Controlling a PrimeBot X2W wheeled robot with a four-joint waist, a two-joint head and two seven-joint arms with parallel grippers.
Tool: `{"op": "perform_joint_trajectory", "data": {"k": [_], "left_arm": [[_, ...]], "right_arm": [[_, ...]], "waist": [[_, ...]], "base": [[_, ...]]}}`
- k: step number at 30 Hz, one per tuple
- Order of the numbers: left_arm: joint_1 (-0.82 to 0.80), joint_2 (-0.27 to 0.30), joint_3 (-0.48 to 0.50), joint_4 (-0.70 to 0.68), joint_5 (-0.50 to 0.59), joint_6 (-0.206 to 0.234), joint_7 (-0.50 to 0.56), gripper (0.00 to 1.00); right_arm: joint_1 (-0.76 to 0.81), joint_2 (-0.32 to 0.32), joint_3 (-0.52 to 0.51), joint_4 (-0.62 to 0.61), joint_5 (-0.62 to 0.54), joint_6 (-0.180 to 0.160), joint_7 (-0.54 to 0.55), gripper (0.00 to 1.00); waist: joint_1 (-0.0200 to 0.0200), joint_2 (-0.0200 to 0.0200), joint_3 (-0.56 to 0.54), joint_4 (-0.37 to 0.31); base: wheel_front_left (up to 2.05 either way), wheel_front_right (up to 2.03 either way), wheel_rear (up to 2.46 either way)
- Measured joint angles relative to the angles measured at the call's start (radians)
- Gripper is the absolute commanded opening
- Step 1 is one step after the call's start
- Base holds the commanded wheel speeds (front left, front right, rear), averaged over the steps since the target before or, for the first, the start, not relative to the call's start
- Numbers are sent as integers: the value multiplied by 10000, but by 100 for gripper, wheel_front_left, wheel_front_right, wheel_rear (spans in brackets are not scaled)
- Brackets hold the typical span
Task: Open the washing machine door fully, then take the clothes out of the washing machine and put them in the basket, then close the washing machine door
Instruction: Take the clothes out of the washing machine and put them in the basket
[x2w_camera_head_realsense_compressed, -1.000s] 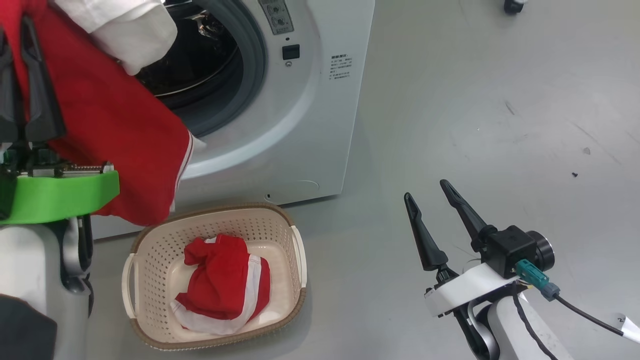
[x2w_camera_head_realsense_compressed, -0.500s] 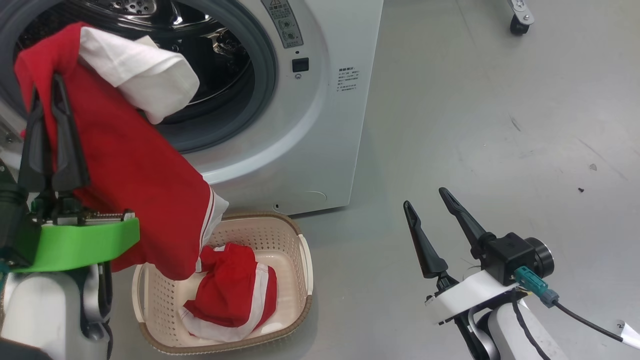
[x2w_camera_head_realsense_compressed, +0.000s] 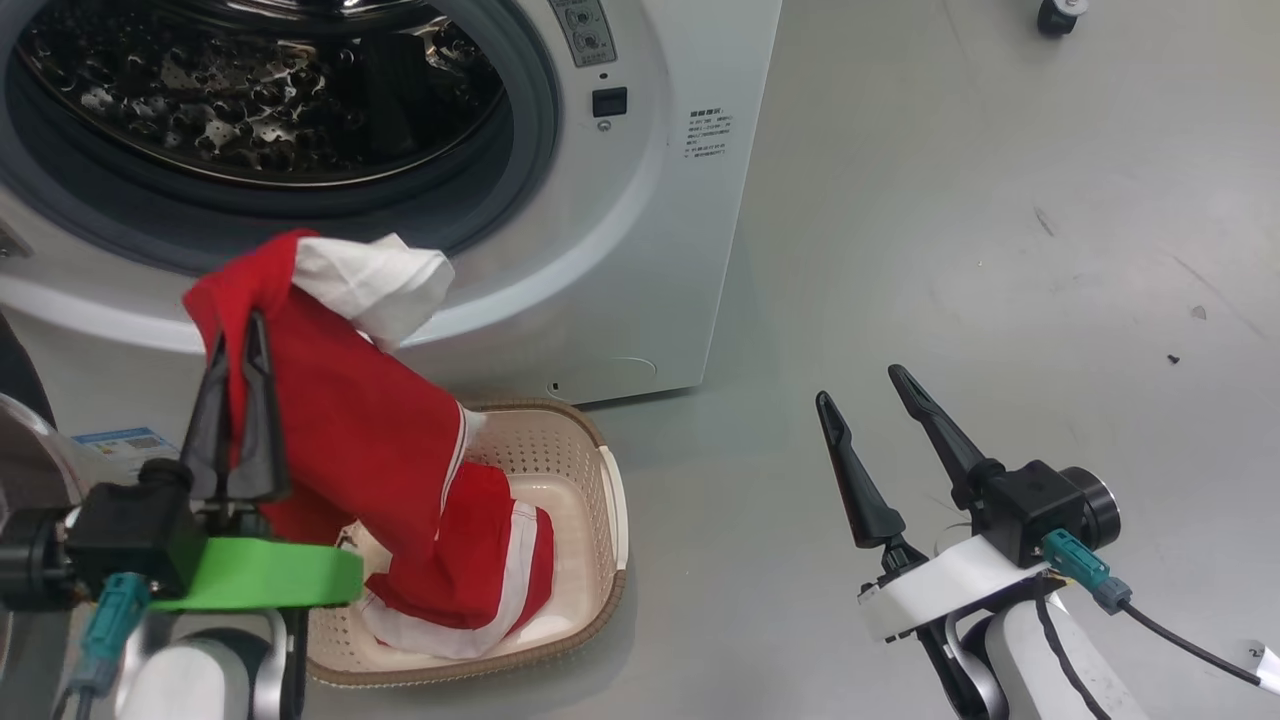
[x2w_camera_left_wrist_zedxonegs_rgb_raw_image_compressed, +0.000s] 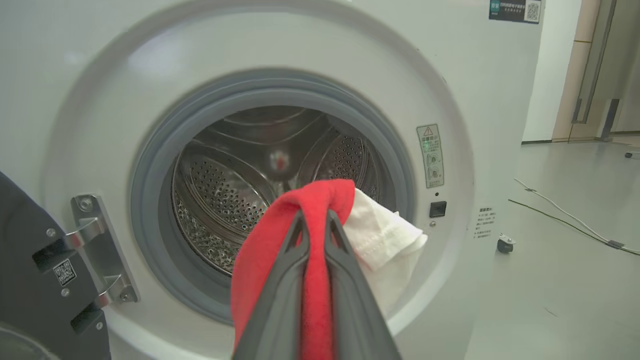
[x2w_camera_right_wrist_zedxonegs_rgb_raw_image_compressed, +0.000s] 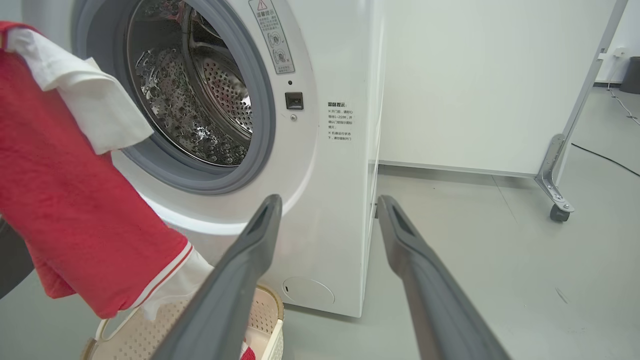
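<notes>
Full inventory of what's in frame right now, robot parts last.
washing machine: 1, white, grey gasket, behind the basket.
washing machine door: 1, black, swung open on the hinge at left.
basket: 1, cream, brown rim, on the floor before the machine.
clothes: 2, red and white; one hanging over the basket, one lying in it.
caster: 1, black, under a metal leg right of the machine.
left gripper: 1, dark, shut on the clothes.
right gripper: 1, dark, open, empty, over the floor.

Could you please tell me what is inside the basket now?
A red-and-white garment lies in the basket. A second garment, pinched by the left gripper, hangs down into it. That cloth and the arm cover the basket's left half, so anything there is hidden.
</notes>
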Motion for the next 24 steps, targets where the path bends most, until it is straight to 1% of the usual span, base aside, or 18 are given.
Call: {"op": "perform_joint_trajectory", "data": {"k": [6,11,15,20,24], "left_arm": [[416,-132,-366,671,-211,0,276,0],[479,-150,-504,1327,-282,0,428,0],[473,-163,-508,2004,-545,0,533,0],[388,-173,-445,2846,-690,-4,646,0],[-97,-176,-418,3547,-782,-17,796,0]], "right_arm": [[-11,0,-13,-127,-27,6,0,100],[-129,-2,52,-213,-121,44,0,100],[-166,0,79,-291,-121,92,0,100],[-399,0,98,-426,-121,128,0,100],[-553,0,84,-562,-121,134,0,100]], "waist": [[0,0,282,19],[0,0,586,-15],[0,0,868,-95],[0,0,1278,-247],[0,0,1665,-375]], "base": [[0,0,0],[0,0,0],[0,0,0],[0,0,0],[0,0,0]]}}
